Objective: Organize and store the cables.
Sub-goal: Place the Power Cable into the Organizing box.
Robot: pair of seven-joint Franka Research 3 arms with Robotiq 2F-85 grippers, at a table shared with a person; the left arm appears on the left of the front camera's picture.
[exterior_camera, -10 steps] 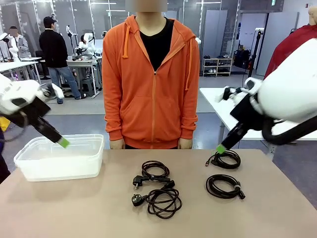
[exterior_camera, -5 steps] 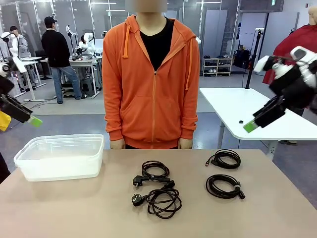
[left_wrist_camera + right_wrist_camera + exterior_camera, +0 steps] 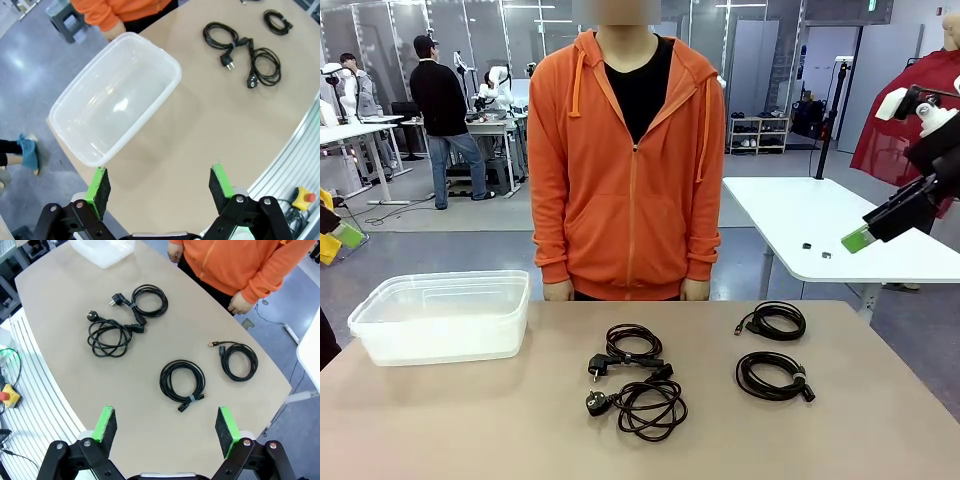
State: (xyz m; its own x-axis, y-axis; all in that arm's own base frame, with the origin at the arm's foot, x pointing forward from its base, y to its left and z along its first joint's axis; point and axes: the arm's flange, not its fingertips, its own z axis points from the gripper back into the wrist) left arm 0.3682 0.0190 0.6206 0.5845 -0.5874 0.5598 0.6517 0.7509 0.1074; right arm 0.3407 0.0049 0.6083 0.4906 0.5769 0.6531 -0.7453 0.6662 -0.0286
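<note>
**Both grippers spread wide and holding nothing, cables point(image 3: 633, 340) loose on the table point(image 3: 500, 420)**

Left gripper point(image 3: 160, 172) raised off the table, at 9 o'clock of the front picture, right at its edge. Green pads far apart, nothing gripped. Under it in its own wrist camera: a clear plastic bin point(image 3: 115, 97), long side slanting across the frame, standing by the table's edge.

Right gripper point(image 3: 165, 411) raised too, at 3 o'clock of the front picture, above table height. Pads just as far apart, nothing gripped. All four coils laid out beneath its wrist camera.

Table top read as a dial from the front camera, 12 o'clock at the person point(image 3: 625, 160):

- Bin at 10 o'clock, near the left edge.
- Far plug coil point(image 3: 633, 338) about the dial's centre, round plug lying at 8 o'clock of its loop.
- Near plug coil point(image 3: 652, 405) at 6 o'clock of that one, very close, contact not clear; its plug at 9 o'clock of its loop.
- Far right coil point(image 3: 776, 320) at 2 o'clock, thin end poking out toward 9 o'clock.
- Near right coil point(image 3: 770, 377) at 6 o'clock of it, apart from it.

Every coil black, flat on the tan surface, touched by no gripper and no hand.

Person in an orange hooded top standing at 12 o'clock, both hands hanging low at the table's far edge.
</note>
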